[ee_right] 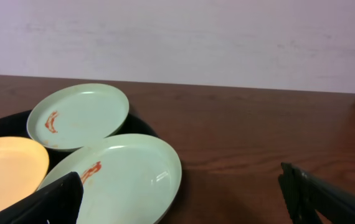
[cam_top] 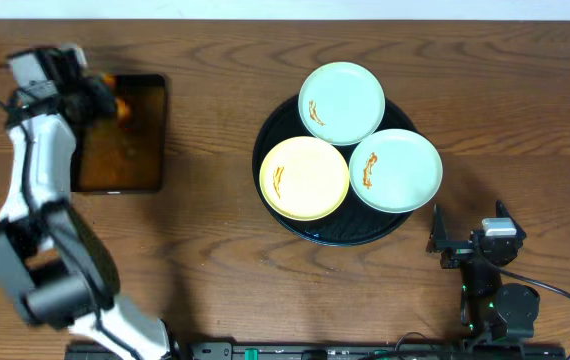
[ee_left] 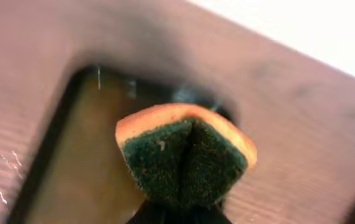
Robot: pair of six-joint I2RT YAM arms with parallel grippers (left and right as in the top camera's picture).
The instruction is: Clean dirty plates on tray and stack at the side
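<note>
Three plates lie on the round black tray [cam_top: 337, 233]: a mint one [cam_top: 341, 102] at the back, a yellow one [cam_top: 305, 177] at the front left, and a mint one [cam_top: 396, 169] at the right. Each carries an orange-brown smear. My left gripper [cam_top: 113, 100] is far off at the back left, shut on a folded orange sponge with a green scouring face [ee_left: 187, 155]. My right gripper [cam_top: 468, 228] stands wide open just right of the tray, with nothing between its fingers; the nearer mint plate [ee_right: 127, 177] lies by its left finger [ee_right: 47, 202].
Under the sponge sits a rectangular black tray [cam_top: 120, 140] of orange-brown liquid [ee_left: 78, 168]. Bare wooden table stretches between it and the round tray, and also right of the plates [ee_right: 258, 143]. The left arm runs along the table's left side.
</note>
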